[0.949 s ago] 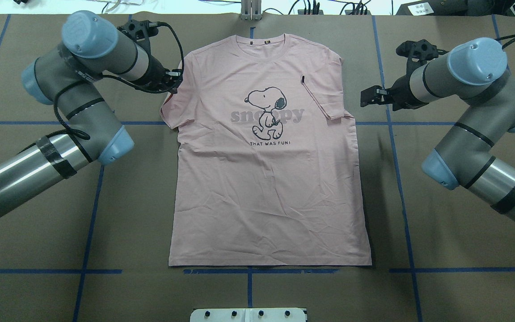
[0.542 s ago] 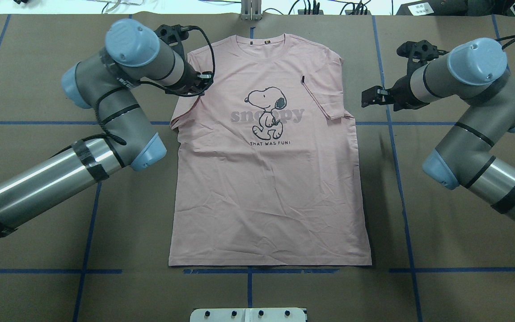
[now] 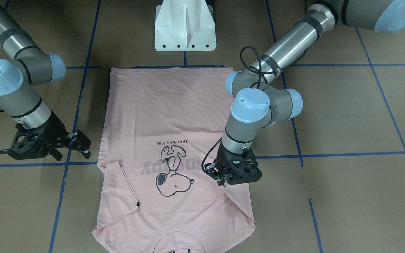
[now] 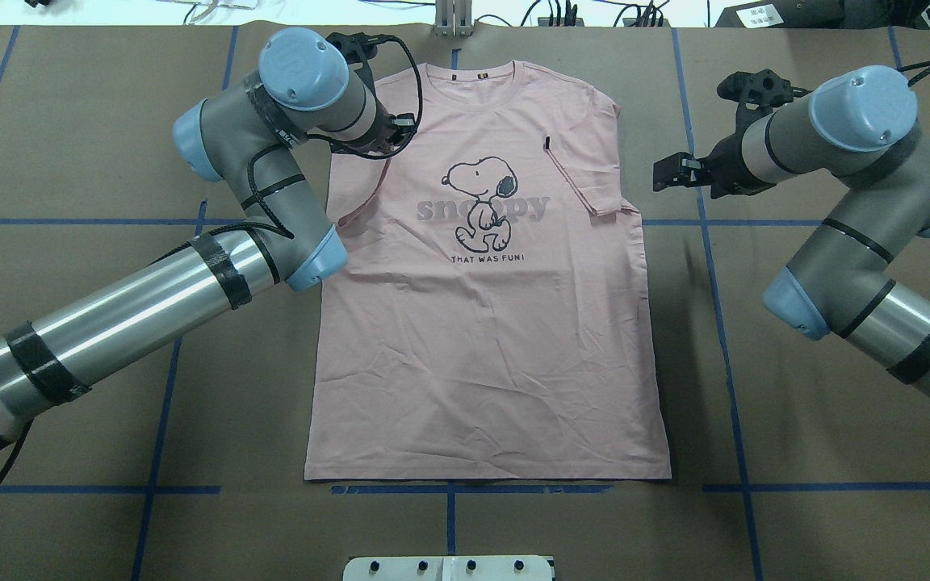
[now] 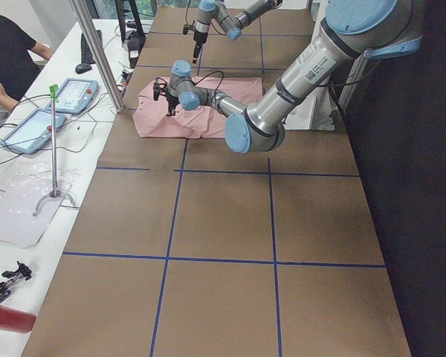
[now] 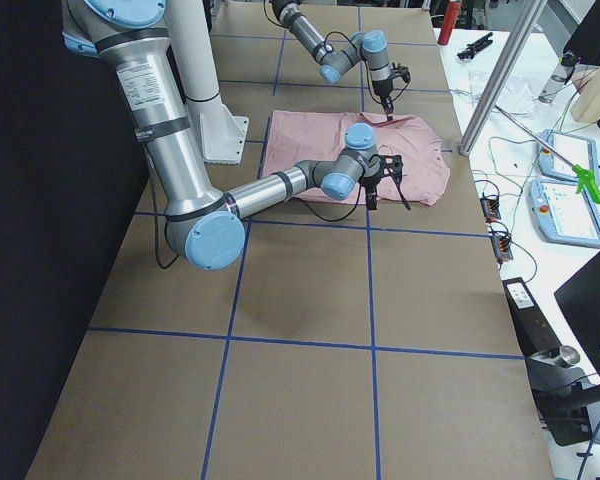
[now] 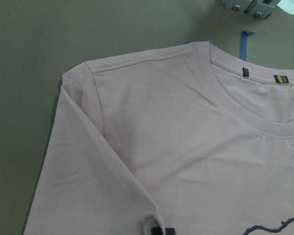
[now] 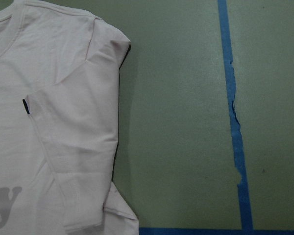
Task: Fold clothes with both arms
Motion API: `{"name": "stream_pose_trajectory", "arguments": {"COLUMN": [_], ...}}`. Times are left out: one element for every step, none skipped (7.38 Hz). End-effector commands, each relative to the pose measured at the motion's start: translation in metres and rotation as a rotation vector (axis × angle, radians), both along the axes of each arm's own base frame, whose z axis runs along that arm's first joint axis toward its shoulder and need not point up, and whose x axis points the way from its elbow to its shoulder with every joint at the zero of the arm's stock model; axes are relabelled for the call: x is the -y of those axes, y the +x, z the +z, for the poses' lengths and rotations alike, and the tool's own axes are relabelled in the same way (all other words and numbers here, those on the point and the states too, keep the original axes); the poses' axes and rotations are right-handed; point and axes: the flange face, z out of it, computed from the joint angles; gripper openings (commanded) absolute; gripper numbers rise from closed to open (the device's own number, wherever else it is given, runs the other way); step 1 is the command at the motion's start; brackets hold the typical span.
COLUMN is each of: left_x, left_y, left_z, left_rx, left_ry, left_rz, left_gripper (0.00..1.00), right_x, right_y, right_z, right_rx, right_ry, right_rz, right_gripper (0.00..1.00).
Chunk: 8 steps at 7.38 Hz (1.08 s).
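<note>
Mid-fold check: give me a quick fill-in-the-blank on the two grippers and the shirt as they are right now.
1. The left gripper is shut on the T-shirt's ____.
2. The right gripper holds ____.
3. The dog print faces ____.
4. The black tag shows on the robot's ____ side of the shirt.
Missing words: sleeve; nothing; up; right.

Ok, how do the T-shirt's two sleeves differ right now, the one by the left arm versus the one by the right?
The left-arm sleeve is pinched in the left gripper; the right-arm sleeve lies free, the right gripper open beside the T-shirt. The left-arm sleeve looks tented, not yet laid down; the right-arm sleeve lies flat, its black tag showing. Both are turned in over the chest.
</note>
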Motion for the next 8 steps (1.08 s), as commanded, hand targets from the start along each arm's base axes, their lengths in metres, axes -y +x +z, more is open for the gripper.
{"name": "stream_pose_trajectory", "arguments": {"left_x": [-0.012, -0.019, -0.034, -0.062, -0.084, -0.098, -0.106, -0.111], "left_y": [0.003, -0.005, -0.021, -0.042, -0.055, -0.061, -0.069, -0.075], "left_z": [0.003, 0.001, -0.005, -0.001, 0.007, 0.012, 0.025, 0.034], "left_rx": [-0.027, -0.050, -0.080, -0.128, -0.157, -0.166, -0.162, -0.163], "left_ry": [0.033, 0.051, 0.073, 0.070, 0.056, 0.061, 0.055, 0.041], "left_rz": [0.005, 0.004, 0.004, -0.003, -0.005, 0.003, 0.006, 0.001], "left_gripper": [0.70, 0.79, 0.80, 0.80, 0.80, 0.80, 0.80, 0.80], "right_x": [0.001, -0.001, -0.017, -0.056, -0.110, -0.181, -0.230, -0.271], "right_y": [0.000, 0.002, -0.011, -0.028, -0.041, -0.041, -0.050, -0.058], "right_z": [-0.008, -0.011, -0.016, -0.032, -0.029, -0.016, -0.025, -0.024], "right_rx": [0.014, 0.020, 0.047, 0.117, 0.116, 0.114, 0.135, 0.139], "right_ry": [-0.001, -0.001, -0.054, -0.158, -0.161, -0.220, -0.260, -0.307], "right_rz": [0.009, 0.014, 0.055, 0.125, 0.107, 0.102, 0.121, 0.147], "right_gripper": [1.00, 1.00, 1.00, 1.00, 0.99, 0.98, 0.96, 0.94]}}
